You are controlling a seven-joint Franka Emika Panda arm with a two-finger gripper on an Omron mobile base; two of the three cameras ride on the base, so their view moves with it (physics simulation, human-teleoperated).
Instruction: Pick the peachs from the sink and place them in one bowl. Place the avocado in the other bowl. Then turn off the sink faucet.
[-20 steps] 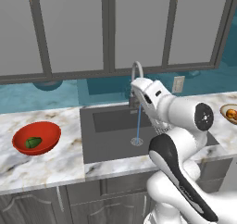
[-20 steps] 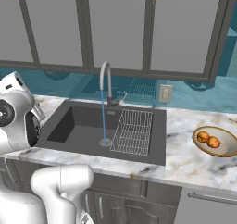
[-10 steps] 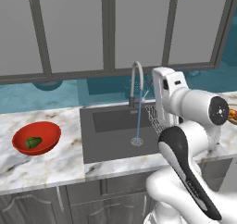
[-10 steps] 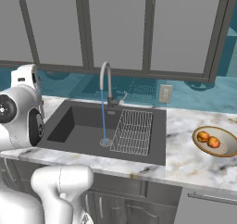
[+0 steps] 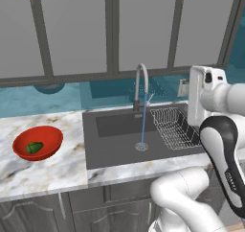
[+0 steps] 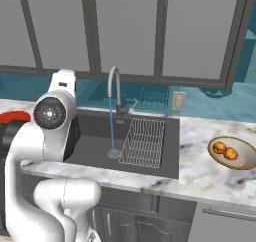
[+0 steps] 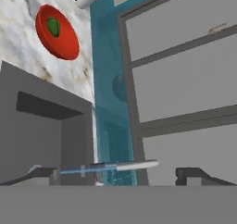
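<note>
1. Since the earlier frames our arm has swung up and to the right in the left base view, so the white wrist block now stands over the sink's right edge, and in the right base view it has risen beside the sink's left end.
2. Our claw [image 7: 118,174] shows in the hand view as two dark finger tips at the bottom edge, set wide apart, with nothing between them.
3. The sink faucet [image 5: 140,85] stands at the back of the sink [image 5: 115,145], its lever [image 6: 132,105] tilted out to the side, and a thin blue stream of water [image 5: 143,123] falls from the spout to the drain [image 6: 114,154].
4. In the hand view the faucet's spout and the stream lie nearly level between the two tips, as that view is rolled over.
5. The wire rack [image 6: 145,141] sits in the right part of the sink.
6. The two peachs [image 6: 224,150] lie side by side, touching, in the tan bowl [image 6: 247,159] on the bench [image 6: 210,178] to the right of the sink.
7. The avocado [image 5: 34,147] lies in the red bowl [image 5: 50,137] on the bench left of the sink; the hand view shows this bowl near its top left.
8. Grey wall cabinets [image 5: 76,29] hang above a teal backsplash [image 5: 62,99].
</note>
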